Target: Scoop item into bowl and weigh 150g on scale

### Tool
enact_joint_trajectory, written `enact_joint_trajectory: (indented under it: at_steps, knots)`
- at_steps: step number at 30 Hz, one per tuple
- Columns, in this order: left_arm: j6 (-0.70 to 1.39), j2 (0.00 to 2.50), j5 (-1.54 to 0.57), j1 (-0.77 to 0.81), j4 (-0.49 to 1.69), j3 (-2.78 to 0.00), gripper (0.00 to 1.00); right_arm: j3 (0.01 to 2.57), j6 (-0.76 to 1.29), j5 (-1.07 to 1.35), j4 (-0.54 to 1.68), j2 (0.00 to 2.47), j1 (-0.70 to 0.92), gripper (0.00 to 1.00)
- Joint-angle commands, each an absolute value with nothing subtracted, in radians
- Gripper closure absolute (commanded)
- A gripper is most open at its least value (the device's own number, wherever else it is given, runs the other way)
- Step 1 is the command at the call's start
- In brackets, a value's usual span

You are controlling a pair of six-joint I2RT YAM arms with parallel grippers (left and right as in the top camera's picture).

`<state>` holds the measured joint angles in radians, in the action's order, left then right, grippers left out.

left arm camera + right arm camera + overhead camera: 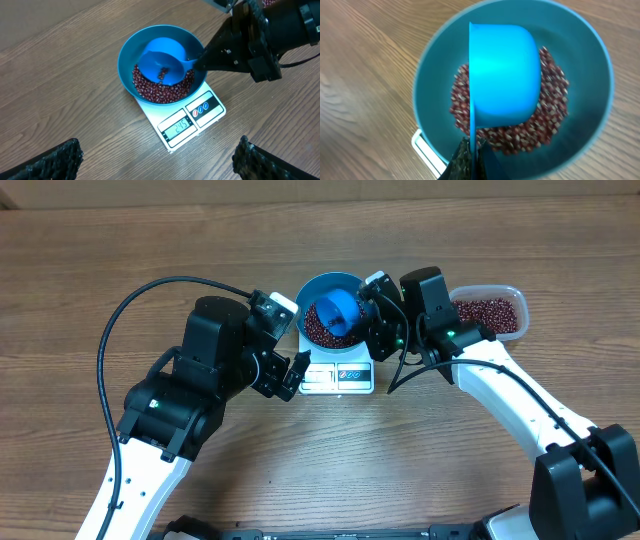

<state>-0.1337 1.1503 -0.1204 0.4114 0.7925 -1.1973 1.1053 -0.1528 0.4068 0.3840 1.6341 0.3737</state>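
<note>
The blue bowl (316,284) stands on the white scale (335,378), with a pile of red-brown beans (318,330) in it. My right gripper (372,305) is shut on the handle of a small blue scoop (340,310), which is tipped on its side over the beans. From the left wrist, a few beans cling inside the scoop (162,62) above the pile (155,91), and the scale's (192,120) display is lit. The right wrist sees the scoop's (502,75) back over the bowl (590,115). My left gripper (159,156) is open and holds nothing, just left of the scale's front.
A clear plastic tub (490,313) holding more beans sits at the right, behind my right arm. A black cable loops over the wooden table at the left. Both arms crowd close to the scale.
</note>
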Motion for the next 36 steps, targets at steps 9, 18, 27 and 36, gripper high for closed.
enact_joint_trajectory:
  at_steps: [9, 18, 27, 36]
  knots:
    - [-0.126, 1.150, -0.131, 0.406, 0.788, -1.200, 0.00, 1.102, -0.075, 0.473, 0.265, 1.639, 0.369, 0.96]
    - [-0.126, 1.150, -0.131, 0.406, 0.788, -1.200, 0.00, 1.108, -0.075, 0.473, 0.254, 1.638, 0.369, 0.96]
    - [-0.126, 1.150, -0.131, 0.406, 0.788, -1.200, 0.00, 1.110, -0.075, 0.473, 0.255, 1.605, 0.369, 0.96]
    - [-0.126, 1.150, -0.131, 0.406, 0.788, -1.200, 0.01, 1.115, -0.075, 0.472, 0.263, 1.464, 0.353, 0.96]
